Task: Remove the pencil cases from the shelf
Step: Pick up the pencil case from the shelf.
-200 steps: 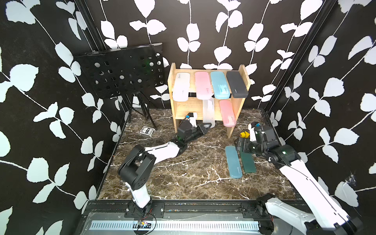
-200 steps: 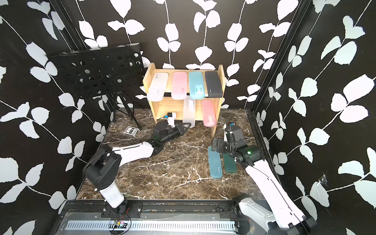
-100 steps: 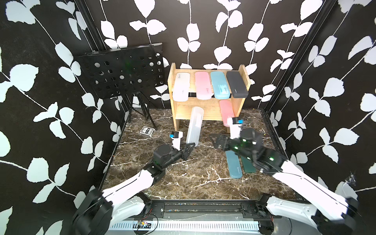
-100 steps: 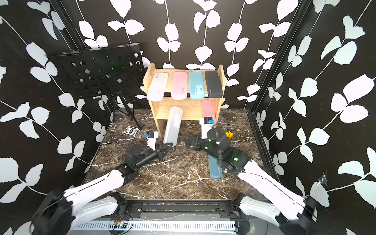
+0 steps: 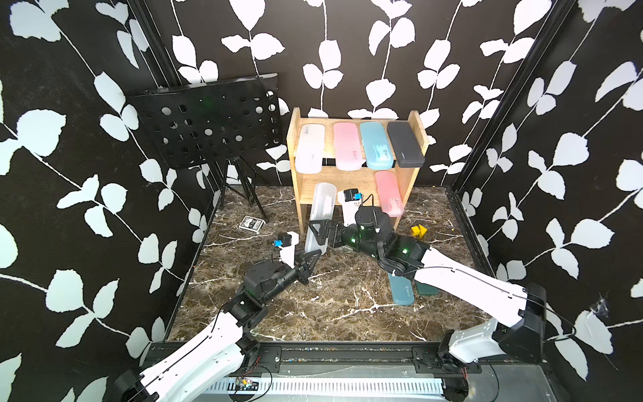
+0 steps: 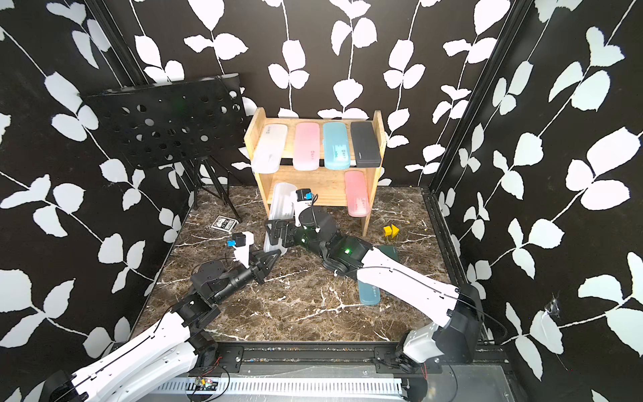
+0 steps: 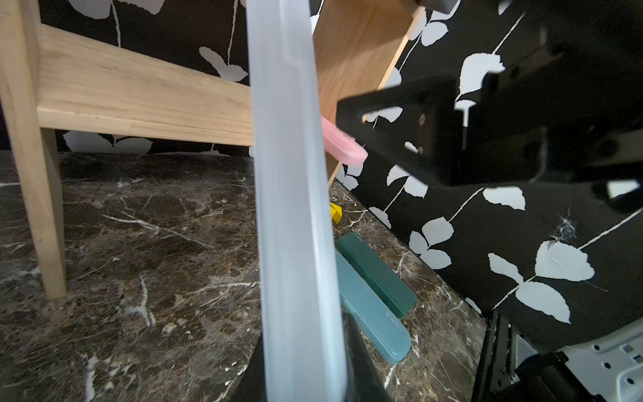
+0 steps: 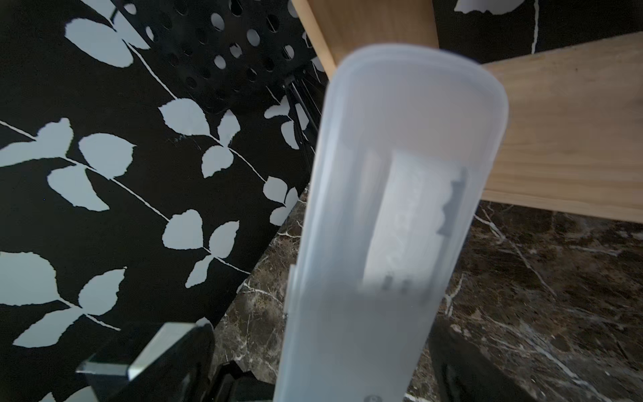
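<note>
Top view, left tool (image 5: 312,256) pinching frosted case (image 5: 322,209), arm (image 5: 265,278) low

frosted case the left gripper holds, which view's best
Right wrist view: the frosted case fills it broadside, rounded end included. Left wrist view shows only its narrow edge. Both top views show it small, held low by the left gripper.

Frosted-wht case (image 5: 322,205) (blk leaf-print walls (image 5: 104,264))

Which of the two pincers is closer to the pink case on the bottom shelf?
Right. The right pincer is open at the front of the shelf, a little way from the pink case. The left pincer, shut on the frosted case, is farther out.
</note>
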Tool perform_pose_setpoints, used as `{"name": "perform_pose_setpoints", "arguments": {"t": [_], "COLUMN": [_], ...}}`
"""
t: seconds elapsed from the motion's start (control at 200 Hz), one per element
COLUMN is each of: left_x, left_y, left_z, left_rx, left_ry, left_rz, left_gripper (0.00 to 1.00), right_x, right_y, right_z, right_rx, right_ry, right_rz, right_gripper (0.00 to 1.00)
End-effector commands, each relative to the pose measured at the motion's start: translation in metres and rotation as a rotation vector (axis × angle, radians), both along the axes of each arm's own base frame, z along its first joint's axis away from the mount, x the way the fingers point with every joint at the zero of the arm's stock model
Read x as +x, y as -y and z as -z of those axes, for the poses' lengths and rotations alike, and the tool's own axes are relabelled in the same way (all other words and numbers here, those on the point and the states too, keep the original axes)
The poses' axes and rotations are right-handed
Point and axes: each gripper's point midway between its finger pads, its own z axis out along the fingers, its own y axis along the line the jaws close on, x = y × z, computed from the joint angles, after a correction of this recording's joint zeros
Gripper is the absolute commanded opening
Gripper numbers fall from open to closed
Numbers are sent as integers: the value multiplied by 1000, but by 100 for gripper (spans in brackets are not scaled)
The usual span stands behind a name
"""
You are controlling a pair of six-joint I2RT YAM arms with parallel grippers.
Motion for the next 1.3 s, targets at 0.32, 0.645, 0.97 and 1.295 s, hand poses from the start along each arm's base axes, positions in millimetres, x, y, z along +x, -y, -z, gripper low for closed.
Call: {"name": "perform_pose_setpoints", "arguments": {"t": [0.32,0.645,0.97,1.295], "left_x": [-7,-10,-11,-6], "left_y": [-8,-11,-12,-28], "left_z": [-11,-16,-22,-22], "left_rx": [-12,-24,-26,9], "left_ry": [54,64,72,74], "left_rz": [-13,-14,-16,-108], "left_gripper": [0,0,35,99], "right_x": [19,23,24,9], "right_y": [-12,-25,-19,73], "right_z": [-3,2,7,85], "right_rx": [-7,81,52,-361], "right_ry": [32,-18,-37,-171], "right_rz": [60,11,26,149], "right_gripper": [99,92,64,63]}}
